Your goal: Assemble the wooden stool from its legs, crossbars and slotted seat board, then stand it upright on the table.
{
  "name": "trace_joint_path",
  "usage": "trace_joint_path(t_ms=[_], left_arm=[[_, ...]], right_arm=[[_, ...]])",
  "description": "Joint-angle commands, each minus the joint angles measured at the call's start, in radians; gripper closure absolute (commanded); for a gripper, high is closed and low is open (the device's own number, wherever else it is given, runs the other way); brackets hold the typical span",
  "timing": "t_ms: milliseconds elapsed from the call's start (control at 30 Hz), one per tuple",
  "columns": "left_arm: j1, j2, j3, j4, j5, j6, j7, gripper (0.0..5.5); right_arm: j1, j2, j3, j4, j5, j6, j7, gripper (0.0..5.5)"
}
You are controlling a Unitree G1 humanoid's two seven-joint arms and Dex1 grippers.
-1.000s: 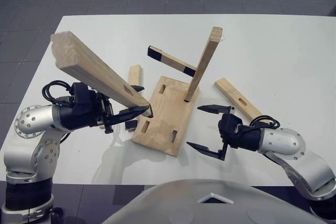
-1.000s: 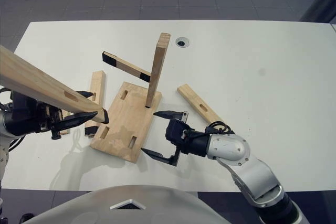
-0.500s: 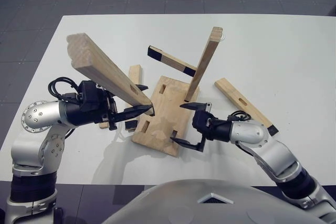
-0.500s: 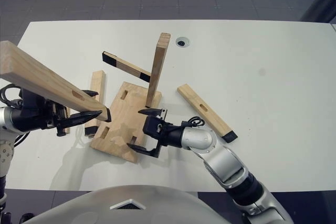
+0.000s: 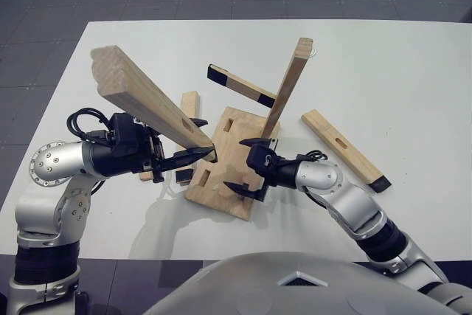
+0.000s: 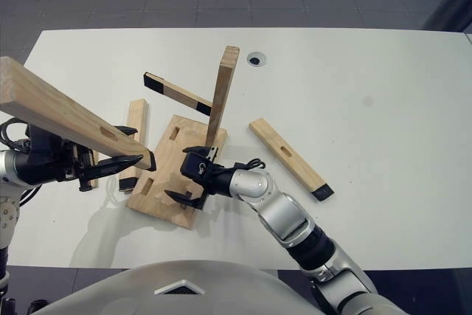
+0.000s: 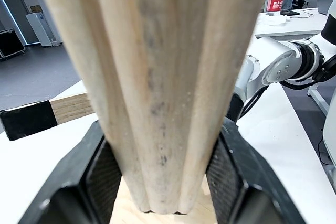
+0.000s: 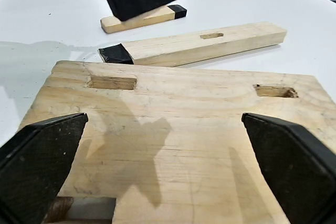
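Left eye view: a white table carries the stool parts, grouped left of its middle and toward the near edge. The seat board lies flat and skewed, one corner close to the near edge. Of its four slots, the one at the board's far right corner holds an upright leg, leaning a little. The other three stand open. A black-tipped crossbar meets that leg partway up and juts toward the left edge, raised off the surface. The left gripper is clamped on the lower end of the held leg, which slants up toward the far left corner, its foot over the board's left side. Under that arm a flat leg lies beside the board. The right gripper hangs over the board's near right part, fingers spread wide.

Right eye view: a loose leg lies right of the board, apart from it and well apart from the right edge. A grommet hole sits near the far edge.

Left wrist view: both pads press the held leg's sides.

Right wrist view: the spread fingers flank the board's face. The flat leg lies just past the board's edge.
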Motion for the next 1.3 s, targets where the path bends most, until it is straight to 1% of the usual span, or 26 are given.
trace_joint_path(t_ms=[33,233,333,433,533,633,733,1000,1167,1300], left_arm=[[-0.018,0.000,0.011,-0.014,-0.003,-0.001,0.010,3.44],[-0.008,0.003,0.020,-0.030,-0.013,0.004,0.014,3.44],[0.007,0.001,0.029,-0.041,-0.012,0.005,0.021,3.44],[0.026,-0.001,0.043,-0.053,-0.016,0.005,0.027,3.44],[0.032,-0.003,0.050,-0.056,-0.017,0.009,0.039,3.44],[0.035,-0.002,0.055,-0.056,-0.018,0.010,0.042,3.44],[0.035,-0.002,0.054,-0.058,-0.019,0.012,0.045,3.44],[0.027,0.000,0.038,-0.037,0.007,0.006,0.041,3.44],[0.022,0.003,0.017,0.056,0.036,-0.016,-0.001,3.44],[0.005,-0.002,0.004,0.146,0.050,-0.027,-0.031,3.44]], right_arm=[[0.025,-0.002,0.036,0.021,-0.019,0.044,-0.006,0.00],[0.051,-0.064,0.038,0.043,-0.034,0.072,0.018,0.00],[0.082,-0.148,-0.025,0.003,-0.021,0.086,0.043,0.00],[0.133,-0.266,-0.097,-0.037,0.001,0.100,0.088,0.00],[0.184,-0.358,-0.159,-0.075,0.041,0.123,0.132,0.00],[0.214,-0.410,-0.197,-0.097,0.066,0.127,0.152,0.00],[0.230,-0.428,-0.209,-0.120,0.079,0.130,0.155,0.00],[0.237,-0.429,-0.215,-0.147,0.087,0.132,0.140,0.00],[0.233,-0.440,-0.246,-0.161,0.097,0.138,0.138,0.00],[0.209,-0.442,-0.305,-0.202,0.123,0.151,0.129,0.00]])
